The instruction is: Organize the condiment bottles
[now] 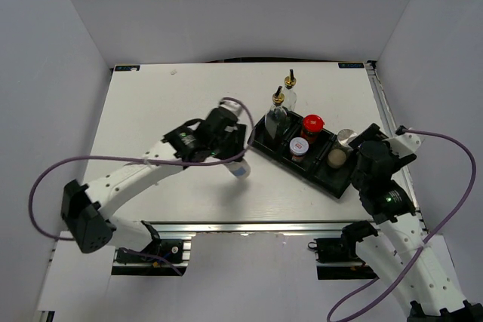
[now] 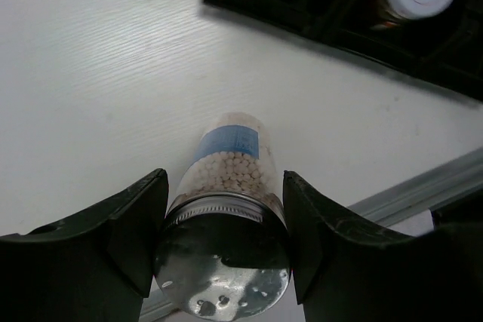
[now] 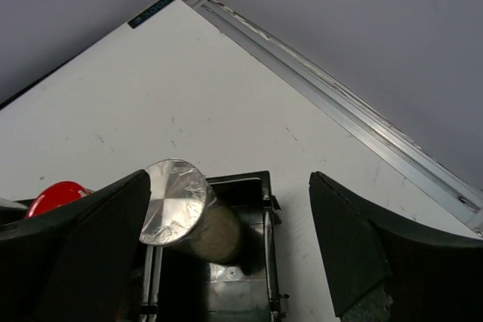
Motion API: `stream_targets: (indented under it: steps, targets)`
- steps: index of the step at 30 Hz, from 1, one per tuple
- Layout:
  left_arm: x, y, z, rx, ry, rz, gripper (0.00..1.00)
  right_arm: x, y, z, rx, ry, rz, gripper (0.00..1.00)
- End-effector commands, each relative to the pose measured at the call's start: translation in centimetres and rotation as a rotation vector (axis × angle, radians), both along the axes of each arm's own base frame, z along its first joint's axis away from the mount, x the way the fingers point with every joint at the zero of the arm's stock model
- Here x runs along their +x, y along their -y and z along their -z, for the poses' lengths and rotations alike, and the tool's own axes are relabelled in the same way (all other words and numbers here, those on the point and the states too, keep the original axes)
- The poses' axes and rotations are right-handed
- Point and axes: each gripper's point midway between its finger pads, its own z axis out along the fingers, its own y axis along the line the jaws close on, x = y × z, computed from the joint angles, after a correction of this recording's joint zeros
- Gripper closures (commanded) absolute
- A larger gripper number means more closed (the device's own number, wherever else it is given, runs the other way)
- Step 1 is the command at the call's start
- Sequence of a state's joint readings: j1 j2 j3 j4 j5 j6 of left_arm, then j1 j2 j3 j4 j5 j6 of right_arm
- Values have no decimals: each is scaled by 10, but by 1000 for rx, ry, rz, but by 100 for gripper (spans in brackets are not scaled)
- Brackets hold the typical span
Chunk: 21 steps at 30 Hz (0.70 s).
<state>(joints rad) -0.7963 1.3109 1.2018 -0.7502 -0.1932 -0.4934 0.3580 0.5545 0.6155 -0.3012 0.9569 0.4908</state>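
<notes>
I see white table [image 1: 151, 111], black tray [image 1: 321, 175] angled at right-centre. My left gripper [image 2: 224, 190] clamped on white blue-banded bottle [image 2: 229, 145], pads either side just under its metal shaker lid; bottle over bare table just left of tray, can't tell if base touches. My right gripper [image 3: 226, 186] spread wide, nothing btwn fingers, above tray's right end. Silver-lidded jar [image 3: 175, 201] leans in that end compartment. Red-capped brown jar [image 1: 312, 124] + white-lidded jar [image 1: 299, 148] in mid compartment. Glass bottle [image 1: 277, 115] w/ gold pourer in left compartment, second glass bottle [image 1: 290, 94] at back of same compartment
</notes>
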Motion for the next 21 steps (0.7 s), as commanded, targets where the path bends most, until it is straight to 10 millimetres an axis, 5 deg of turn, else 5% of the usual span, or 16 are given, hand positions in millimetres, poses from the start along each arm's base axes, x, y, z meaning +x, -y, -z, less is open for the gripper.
stream_targets:
  steps: [1, 6, 10, 11, 12, 13, 14, 19, 21]
  targets:
    - [0, 55, -22, -9, 100, 107, 97, -10, 19, -20, 6, 19, 114, 10]
    - [-17, 133, -53, -24, 196, 309, 100, -15, 33, -29, 14, -8, 174, 10]
    - [-9, 178, -59, -35, 233, 405, 100, 11, 20, -66, -1, 35, 33, 11]
    - [-12, 189, -59, -42, 229, 453, 100, 22, 17, -60, -14, -28, 16, 11]
    - [-10, 199, -77, -71, 258, 468, 100, 28, 19, -63, -26, -55, 8, 11]
    - [-12, 203, -75, -54, 253, 483, 100, 36, 14, -79, -24, -49, -27, 11]
    - [-14, 212, -69, -38, 250, 515, 100, 45, 12, -68, -29, -114, -38, 11]
    - [-19, 235, -81, -57, 278, 579, 100, 75, 13, -79, 2, -100, -122, 10]
    - [-26, 248, -71, -54, 256, 641, 100, 82, 26, -82, 22, -102, -105, 11]
